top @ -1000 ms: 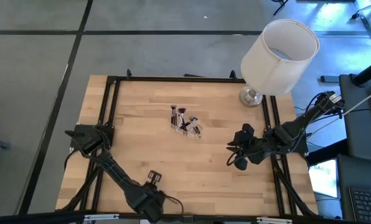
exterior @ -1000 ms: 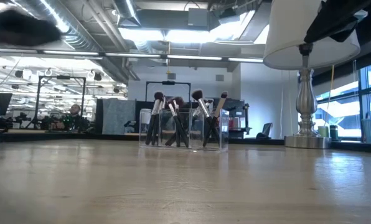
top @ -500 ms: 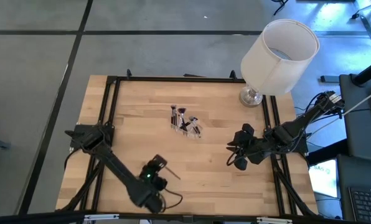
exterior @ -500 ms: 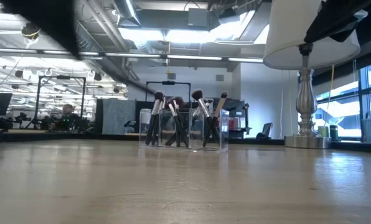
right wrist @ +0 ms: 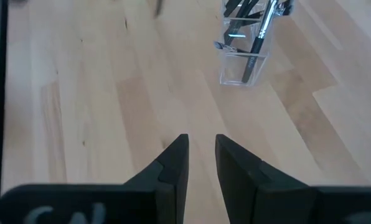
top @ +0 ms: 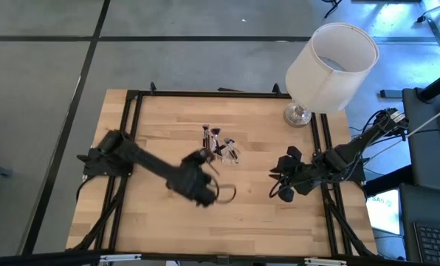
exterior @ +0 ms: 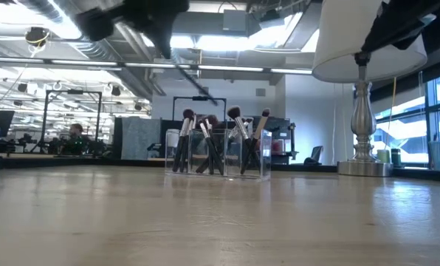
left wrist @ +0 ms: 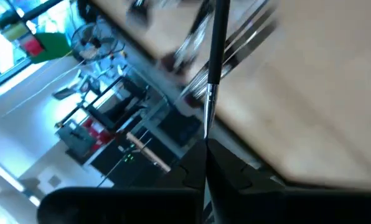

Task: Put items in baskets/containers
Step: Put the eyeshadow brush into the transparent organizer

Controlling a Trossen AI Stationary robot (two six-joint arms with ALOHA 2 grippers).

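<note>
We see the wooden tabletop point(top: 168, 222) framed by black rails, and at its far right corner a lamp point(top: 331, 66) with a big white shade on a silver foot. The left arm reaches from the tabletop's left edge toward the middle, and its left pincer point(top: 204, 157) hangs above the wood just beside the clear holder point(top: 221, 150). That pincer is clamped on one thin dark makeup brush point(left wrist: 213, 68), which the left wrist view shows running straight out from between the closed fingers point(left wrist: 192, 171), its metal ferrule near the grip. In the low view the brush appears as a slanted dark line point(exterior: 194, 85) above and to the left of the holder, not touching it.

The right arm waits near the right edge of the tabletop, its right pincer point(right wrist: 201, 158) hovering over bare wood with the two fingers apart by a narrow gap and nothing between them.

The clear holder point(exterior: 218, 154) stands upright a little beyond the tabletop's middle, well apart from the lamp. The other brushes point(exterior: 205, 144) lean inside it at various angles, bristle tips up.
</note>
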